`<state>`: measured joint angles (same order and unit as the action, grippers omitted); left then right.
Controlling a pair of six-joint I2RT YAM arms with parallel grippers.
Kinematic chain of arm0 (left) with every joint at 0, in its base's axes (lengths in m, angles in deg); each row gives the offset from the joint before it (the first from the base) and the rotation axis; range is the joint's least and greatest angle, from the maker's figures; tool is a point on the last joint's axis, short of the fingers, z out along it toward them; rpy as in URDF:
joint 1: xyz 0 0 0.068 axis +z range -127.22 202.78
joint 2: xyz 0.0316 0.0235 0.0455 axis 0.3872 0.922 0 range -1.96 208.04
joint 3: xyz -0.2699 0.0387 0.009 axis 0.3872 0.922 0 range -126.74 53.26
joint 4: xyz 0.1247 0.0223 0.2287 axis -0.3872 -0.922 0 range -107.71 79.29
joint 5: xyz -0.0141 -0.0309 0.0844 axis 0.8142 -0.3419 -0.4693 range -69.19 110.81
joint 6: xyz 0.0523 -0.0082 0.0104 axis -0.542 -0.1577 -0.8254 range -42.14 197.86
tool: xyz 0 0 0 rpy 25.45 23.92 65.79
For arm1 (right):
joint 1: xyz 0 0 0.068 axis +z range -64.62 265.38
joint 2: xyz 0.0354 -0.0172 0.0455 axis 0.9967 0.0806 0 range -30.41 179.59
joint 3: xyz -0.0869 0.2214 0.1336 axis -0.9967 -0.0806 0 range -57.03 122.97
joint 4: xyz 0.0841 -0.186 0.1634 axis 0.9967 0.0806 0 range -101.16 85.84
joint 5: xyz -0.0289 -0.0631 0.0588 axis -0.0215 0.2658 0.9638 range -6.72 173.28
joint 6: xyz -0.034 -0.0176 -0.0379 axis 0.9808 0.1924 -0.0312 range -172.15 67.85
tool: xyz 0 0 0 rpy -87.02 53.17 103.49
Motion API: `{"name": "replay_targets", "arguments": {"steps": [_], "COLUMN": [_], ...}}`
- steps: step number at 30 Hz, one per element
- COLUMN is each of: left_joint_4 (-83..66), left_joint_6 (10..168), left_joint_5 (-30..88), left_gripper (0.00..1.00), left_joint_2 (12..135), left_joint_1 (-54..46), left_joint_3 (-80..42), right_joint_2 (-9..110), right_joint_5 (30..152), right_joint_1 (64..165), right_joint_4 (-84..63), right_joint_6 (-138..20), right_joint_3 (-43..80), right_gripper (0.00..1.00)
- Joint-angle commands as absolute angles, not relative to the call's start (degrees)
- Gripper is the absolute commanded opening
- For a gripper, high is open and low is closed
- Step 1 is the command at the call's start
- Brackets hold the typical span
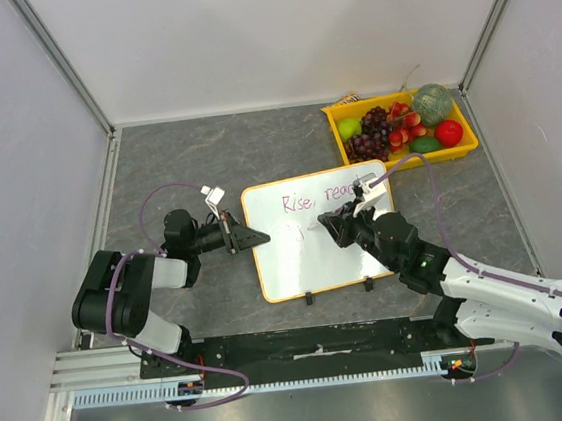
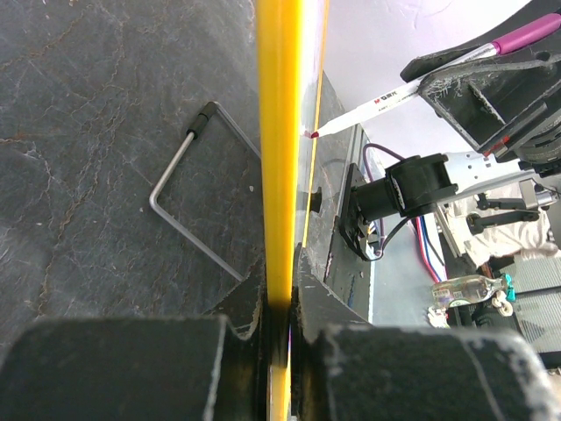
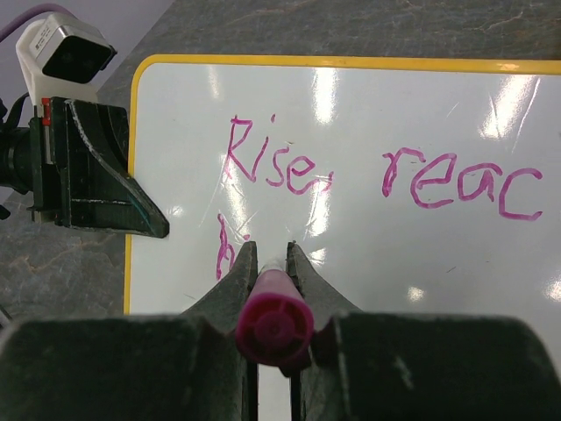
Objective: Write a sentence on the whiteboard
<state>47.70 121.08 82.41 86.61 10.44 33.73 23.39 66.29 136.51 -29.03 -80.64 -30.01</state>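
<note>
Rectangular white yellow-rimmed whiteboard point(image 1: 321, 252), left pincer point(image 1: 262, 238) clamped on its left rim, right pincer point(image 1: 329, 225) closed round pink marker point(image 3: 273, 323) above its middle, pinkish-red handwritten sentence point(image 3: 282, 168) unfinished.

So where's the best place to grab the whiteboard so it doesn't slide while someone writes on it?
Its left edge, coming in flat from the left. The whiteboard is thin and flat, so jaws can pinch the rim there, clear of the sentence and the near-edge clips. The left gripper is clamped just there.
</note>
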Motion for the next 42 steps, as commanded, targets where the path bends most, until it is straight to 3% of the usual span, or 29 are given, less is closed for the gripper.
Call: {"name": "replay_targets", "arguments": {"steps": [1, 27, 42], "left_joint_4": [43.9, 44.0, 44.0], "left_joint_6": [115.1, 115.2, 115.2], "left_joint_5": [80.8, 80.8, 80.8], "left_gripper": [0.02, 0.02, 0.02], "left_joint_2": [88.2, 88.5, 88.5], "left_joint_1": [9.4, 9.2, 9.2], "left_joint_3": [34.1, 34.0, 34.0], "right_joint_2": [22.1, 23.8, 22.9], "right_joint_5": [64.4, 69.5, 64.7], "right_joint_1": [136.3, 136.3, 136.3], "right_joint_4": [-29.8, -27.7, -25.7], "right_joint_6": [-80.6, -80.8, -80.2], "right_joint_3": [-30.4, -31.6, -32.5], "right_gripper": [0.0, 0.0, 0.0]}}
